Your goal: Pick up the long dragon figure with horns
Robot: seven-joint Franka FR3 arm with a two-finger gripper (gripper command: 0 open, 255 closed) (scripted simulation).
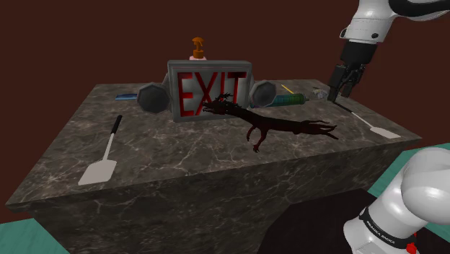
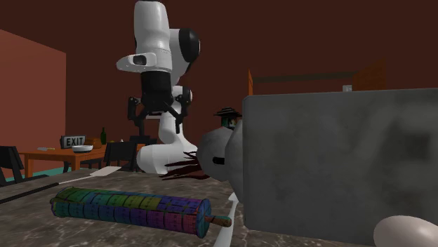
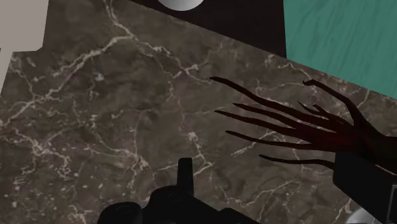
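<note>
The dragon figure (image 1: 278, 124) is long, dark red and black, with horns on its head. It lies on the marble table (image 1: 180, 155) in front of the EXIT sign (image 1: 209, 90), head toward the sign, thin tail strands toward the shoulder view's right. My black gripper (image 1: 342, 92) hangs open above the table's back right part, past the tail and clear of it. In the wrist view the tail strands (image 3: 286, 121) lie just ahead of my gripper (image 3: 273, 191), nothing between the fingers. The second exterior view has the gripper (image 2: 157, 119) above the dragon (image 2: 184, 165).
A white spatula (image 1: 101, 162) lies on the left side of the table and another spatula (image 1: 375, 124) lies under my gripper. A rainbow-coloured roller (image 1: 288, 99) rests beside the sign. The table edge and teal floor (image 3: 343, 38) are close in front of the tail.
</note>
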